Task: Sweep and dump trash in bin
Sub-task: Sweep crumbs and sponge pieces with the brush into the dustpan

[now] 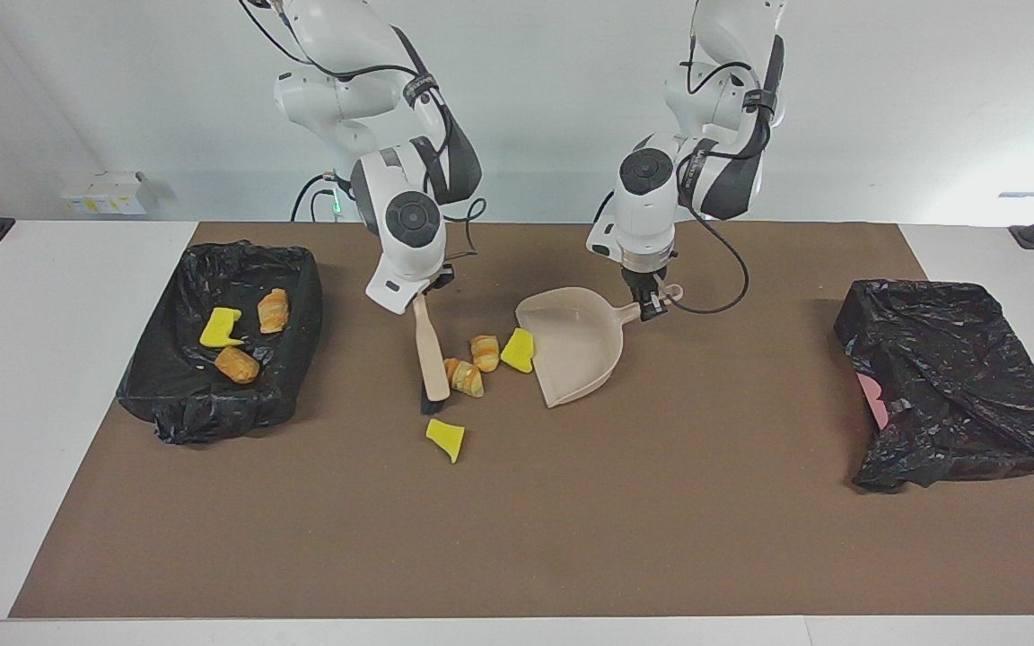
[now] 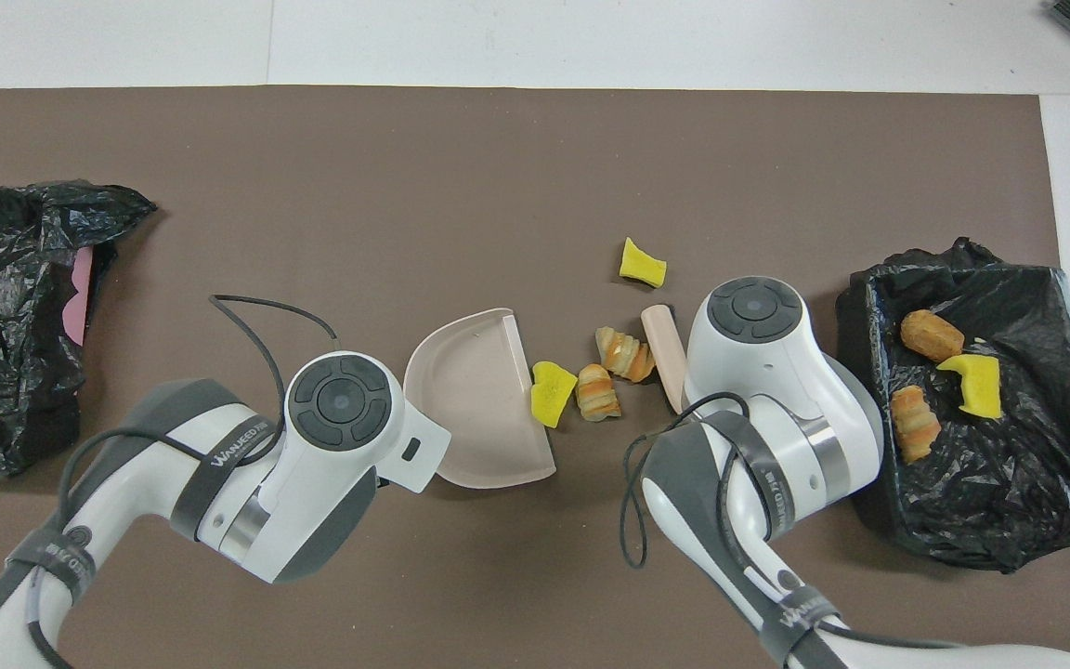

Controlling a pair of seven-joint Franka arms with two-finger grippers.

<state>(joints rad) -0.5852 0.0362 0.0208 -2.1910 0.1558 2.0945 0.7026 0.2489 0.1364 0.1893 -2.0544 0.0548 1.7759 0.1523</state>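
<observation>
My right gripper [image 1: 425, 294] is shut on the wooden handle of a brush [image 1: 433, 357]; its dark bristles rest on the mat. Two tan pastry lumps [image 1: 466, 378] [image 1: 485, 352] lie beside the brush. A yellow chunk [image 1: 518, 350] lies at the mouth of the beige dustpan [image 1: 573, 348]. My left gripper [image 1: 654, 303] is shut on the dustpan's handle. One yellow piece [image 1: 445, 438] lies alone, farther from the robots than the brush tip. The black-lined bin [image 1: 167, 404] at the right arm's end holds one yellow and two tan pieces. In the overhead view the wrists hide both grippers.
A second box under a crumpled black bag [image 1: 948, 386] stands at the left arm's end, with a pink patch at its edge. A cable hangs from the left wrist beside the dustpan. The brown mat [image 1: 571, 538] covers the table's middle.
</observation>
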